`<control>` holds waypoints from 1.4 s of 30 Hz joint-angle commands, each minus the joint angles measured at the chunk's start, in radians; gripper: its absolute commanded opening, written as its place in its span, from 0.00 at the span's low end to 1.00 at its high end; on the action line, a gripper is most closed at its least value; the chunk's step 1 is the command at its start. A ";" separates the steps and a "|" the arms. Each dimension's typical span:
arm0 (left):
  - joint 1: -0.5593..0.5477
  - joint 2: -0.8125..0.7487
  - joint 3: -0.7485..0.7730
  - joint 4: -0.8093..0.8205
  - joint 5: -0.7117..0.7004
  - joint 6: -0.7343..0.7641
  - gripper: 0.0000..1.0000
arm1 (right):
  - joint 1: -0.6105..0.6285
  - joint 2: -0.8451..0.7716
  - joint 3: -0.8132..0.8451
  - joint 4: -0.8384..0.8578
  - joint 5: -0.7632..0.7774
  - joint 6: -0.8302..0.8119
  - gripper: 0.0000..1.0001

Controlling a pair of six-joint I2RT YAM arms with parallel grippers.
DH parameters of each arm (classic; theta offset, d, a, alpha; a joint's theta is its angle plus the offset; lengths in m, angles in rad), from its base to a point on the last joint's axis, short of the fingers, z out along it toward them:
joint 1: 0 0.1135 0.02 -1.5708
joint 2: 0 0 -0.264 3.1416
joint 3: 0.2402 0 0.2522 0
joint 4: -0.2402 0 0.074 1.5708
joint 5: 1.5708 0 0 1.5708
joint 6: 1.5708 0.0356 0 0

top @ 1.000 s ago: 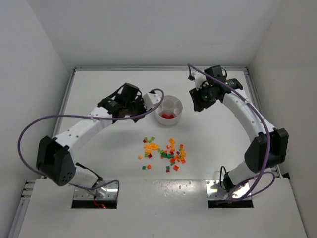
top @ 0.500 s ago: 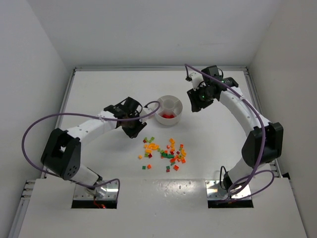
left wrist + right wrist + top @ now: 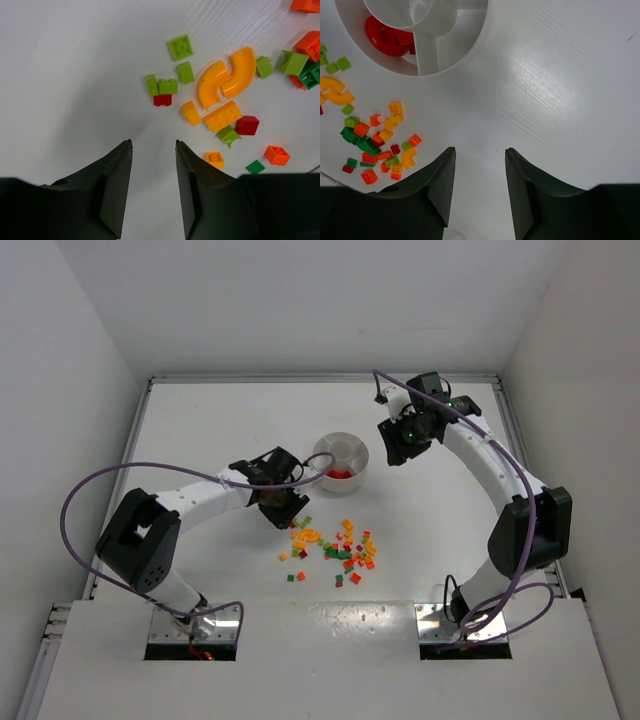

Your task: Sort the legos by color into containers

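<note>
The legos (image 3: 335, 548) lie as a loose pile of red, orange, yellow and green bricks on the white table, in front of the round white dish (image 3: 362, 455). Red legos (image 3: 340, 474) sit in the dish's near compartment, also visible in the right wrist view as red legos (image 3: 385, 37). My left gripper (image 3: 284, 512) hangs open at the pile's left edge with nothing between its fingers. In its wrist view the left gripper (image 3: 153, 145) points at bare table, with green and red bricks (image 3: 165, 90) just ahead. My right gripper (image 3: 396, 452) stands open and empty to the right of the dish (image 3: 470, 45).
Two curved yellow pieces (image 3: 226, 80) lie right of the left gripper's line. The table's raised back edge (image 3: 320, 378) and side walls bound the workspace. Purple cables loop off both arms.
The left arm has swung from the dish down to the pile's left edge, and its jaws have opened. The right arm shifted slightly at first, then stayed still.
</note>
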 commanded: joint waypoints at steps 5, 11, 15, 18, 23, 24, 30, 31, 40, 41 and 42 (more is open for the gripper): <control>-0.039 0.064 -0.011 0.060 -0.010 -0.063 0.46 | 0.007 -0.023 0.023 0.019 0.012 -0.016 0.45; -0.039 0.083 -0.011 0.078 -0.010 -0.072 0.46 | -0.003 -0.023 0.013 0.019 0.021 -0.016 0.45; -0.039 0.103 -0.011 0.078 0.009 -0.062 0.48 | -0.003 -0.023 0.013 0.019 0.021 -0.016 0.45; -0.039 0.130 0.001 0.078 0.018 -0.062 0.50 | -0.003 -0.014 0.023 0.010 0.021 -0.016 0.45; -0.039 0.164 0.023 0.089 0.018 -0.071 0.50 | -0.003 -0.014 0.023 0.010 0.021 -0.025 0.45; -0.039 0.175 0.033 0.100 0.018 -0.071 0.50 | -0.003 -0.014 0.023 0.010 0.021 -0.025 0.45; -0.039 0.209 0.065 0.109 0.018 -0.071 0.50 | -0.003 -0.014 0.023 0.010 0.030 -0.025 0.45; -0.039 0.219 0.075 0.109 0.018 -0.071 0.50 | -0.003 -0.014 0.023 0.010 0.030 -0.025 0.45; -0.039 0.207 0.052 0.098 0.018 -0.053 0.47 | -0.003 -0.014 0.023 0.010 0.030 -0.025 0.45; -0.039 0.207 0.052 0.098 0.018 -0.053 0.47 | -0.003 -0.014 0.023 0.010 0.030 -0.025 0.45; -0.039 0.193 0.038 0.098 0.018 -0.053 0.47 | -0.003 -0.014 0.023 0.010 0.030 -0.025 0.45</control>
